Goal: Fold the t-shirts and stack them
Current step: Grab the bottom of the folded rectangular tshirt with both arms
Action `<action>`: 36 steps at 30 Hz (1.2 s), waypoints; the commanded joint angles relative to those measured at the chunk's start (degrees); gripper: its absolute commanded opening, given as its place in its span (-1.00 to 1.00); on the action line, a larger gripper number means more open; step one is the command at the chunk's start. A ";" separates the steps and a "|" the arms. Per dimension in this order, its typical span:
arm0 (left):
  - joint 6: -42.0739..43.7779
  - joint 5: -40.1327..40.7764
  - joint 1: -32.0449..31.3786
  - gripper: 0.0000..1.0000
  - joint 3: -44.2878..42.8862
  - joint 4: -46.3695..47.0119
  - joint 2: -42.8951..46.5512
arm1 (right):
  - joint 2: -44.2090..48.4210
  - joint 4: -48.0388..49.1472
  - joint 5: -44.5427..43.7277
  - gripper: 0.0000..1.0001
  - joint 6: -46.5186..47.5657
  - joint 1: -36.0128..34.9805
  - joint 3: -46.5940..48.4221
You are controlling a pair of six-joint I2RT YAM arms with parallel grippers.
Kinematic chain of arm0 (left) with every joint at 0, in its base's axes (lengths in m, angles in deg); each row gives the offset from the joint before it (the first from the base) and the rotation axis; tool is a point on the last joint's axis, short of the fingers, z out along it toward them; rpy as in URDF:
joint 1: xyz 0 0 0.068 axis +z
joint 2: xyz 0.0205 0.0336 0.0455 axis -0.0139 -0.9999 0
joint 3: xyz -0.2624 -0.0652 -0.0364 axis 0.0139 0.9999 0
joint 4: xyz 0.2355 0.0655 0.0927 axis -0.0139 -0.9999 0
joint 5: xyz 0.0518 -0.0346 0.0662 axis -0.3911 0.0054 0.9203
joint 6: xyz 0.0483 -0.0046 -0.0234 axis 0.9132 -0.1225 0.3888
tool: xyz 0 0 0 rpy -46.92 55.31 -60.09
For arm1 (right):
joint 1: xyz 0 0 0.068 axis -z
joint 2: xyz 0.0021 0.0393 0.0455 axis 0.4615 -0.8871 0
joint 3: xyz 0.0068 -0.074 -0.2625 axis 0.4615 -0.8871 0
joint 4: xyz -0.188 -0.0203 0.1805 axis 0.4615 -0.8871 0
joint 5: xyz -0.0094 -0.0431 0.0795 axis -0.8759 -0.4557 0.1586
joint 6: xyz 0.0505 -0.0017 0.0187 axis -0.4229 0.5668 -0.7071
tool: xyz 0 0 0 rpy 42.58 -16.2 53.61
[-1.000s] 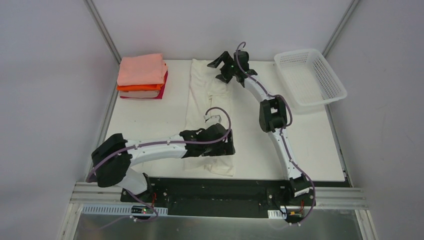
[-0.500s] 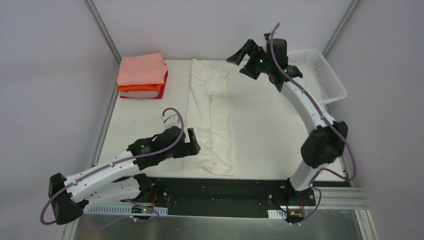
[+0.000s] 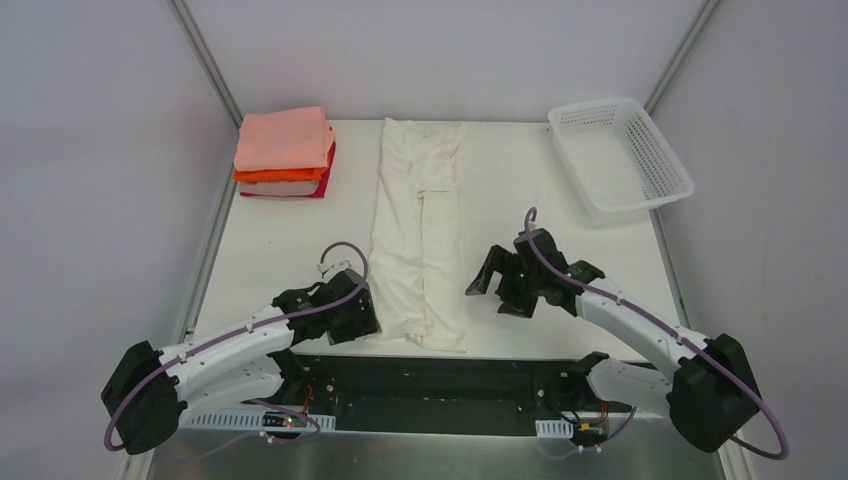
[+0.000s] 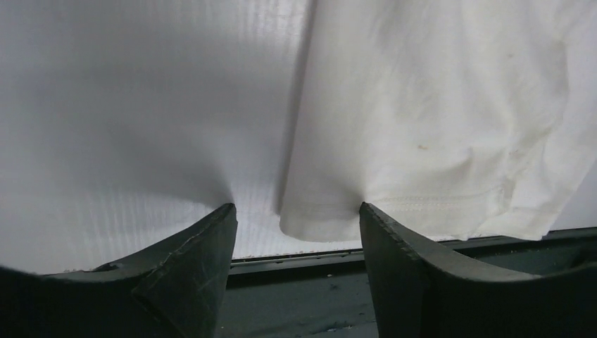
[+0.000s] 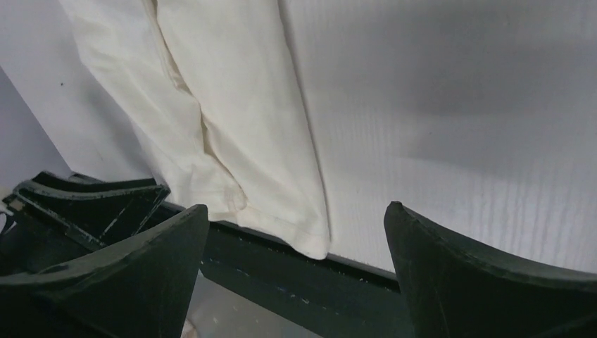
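- Cream-white t-shirt (image 3: pixel 420 240) lies as a long folded strip down the table (image 3: pixel 290 240).
- Left gripper (image 4: pixel 296 207), jaws apart, straddles its near-left hem corner, clamping nothing.
- Right gripper (image 5: pixel 296 208) gapes wide, empty, near the opposite corner.

One long cream-white cotton t-shirt (image 3: pixel 420 240). One stack of folded cotton shirts, three countable: one salmon-pink folded t-shirt (image 3: pixel 283 138), one orange folded t-shirt (image 3: pixel 275 175), one crimson-red folded t-shirt (image 3: pixel 300 191); a thin white layer between them is unclear. One white plastic lattice basket (image 3: pixel 592 106).
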 commanded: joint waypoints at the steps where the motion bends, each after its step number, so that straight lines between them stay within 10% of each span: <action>1: -1.72 -4.99 0.16 0.15 1.87 4.39 -1.70 | 3.71 -0.31 0.14 0.97 -5.59 -4.84 -1.91; 9: -2.44 -5.61 0.12 -1.00 3.25 4.31 -0.97 | 3.56 1.77 -1.15 0.70 -13.98 -11.51 -7.14; 25: -3.97 -5.69 0.13 -1.00 5.38 3.87 2.64 | -4.23 11.24 1.03 -0.10 -21.80 -19.97 -12.48; 31: -3.72 -7.52 0.09 -1.00 5.57 1.09 4.61 | -3.46 13.21 0.31 -1.00 -21.54 -20.18 -14.05; 36: -4.54 -10.29 0.01 -1.00 7.08 -0.69 7.61 | 1.87 8.79 1.97 -1.00 -19.11 -20.73 -15.00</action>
